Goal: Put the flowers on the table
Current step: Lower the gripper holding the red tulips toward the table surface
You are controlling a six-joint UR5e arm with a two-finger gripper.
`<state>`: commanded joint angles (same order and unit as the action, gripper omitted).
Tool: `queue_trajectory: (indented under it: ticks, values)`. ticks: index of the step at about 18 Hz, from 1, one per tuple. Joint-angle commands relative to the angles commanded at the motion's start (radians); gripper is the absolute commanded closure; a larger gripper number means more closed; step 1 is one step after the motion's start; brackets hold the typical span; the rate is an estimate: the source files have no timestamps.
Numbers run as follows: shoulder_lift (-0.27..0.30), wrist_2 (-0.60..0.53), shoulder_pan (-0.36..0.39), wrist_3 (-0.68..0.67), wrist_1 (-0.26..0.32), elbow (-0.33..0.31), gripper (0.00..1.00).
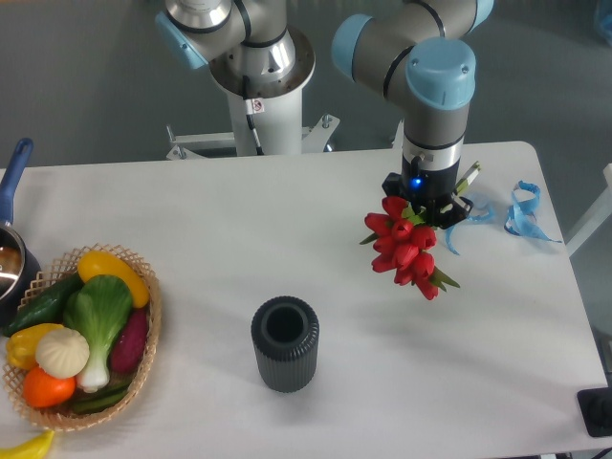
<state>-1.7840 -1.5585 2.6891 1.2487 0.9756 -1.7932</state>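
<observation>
The flowers [405, 247], a bunch of red tulips with green leaves, hang at the right side of the white table [287, 239]. Their stems run up under my gripper [427, 206], which points down and is shut on them. One green stem end sticks out past the gripper to the upper right. I cannot tell whether the blooms touch the tabletop. The fingers are mostly hidden by the wrist.
A black ribbed vase [285, 342] stands upright at the front middle. Blue ribbon curls [521, 212] lie right of the gripper. A wicker basket of vegetables [78, 335] sits at the left edge, with a pot [11, 258] behind it.
</observation>
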Motion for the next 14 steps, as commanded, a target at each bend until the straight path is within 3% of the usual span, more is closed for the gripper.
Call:
queue_trajectory:
  ticks: [7, 10, 14]
  values:
    - [-0.044, -0.048, -0.035, -0.006, -0.002, -0.003, 1.0]
    - [-0.052, -0.046, -0.044, -0.092, -0.006, -0.012, 1.0]
    - [-0.068, -0.045, -0.057, -0.103, -0.008, -0.014, 1.0]
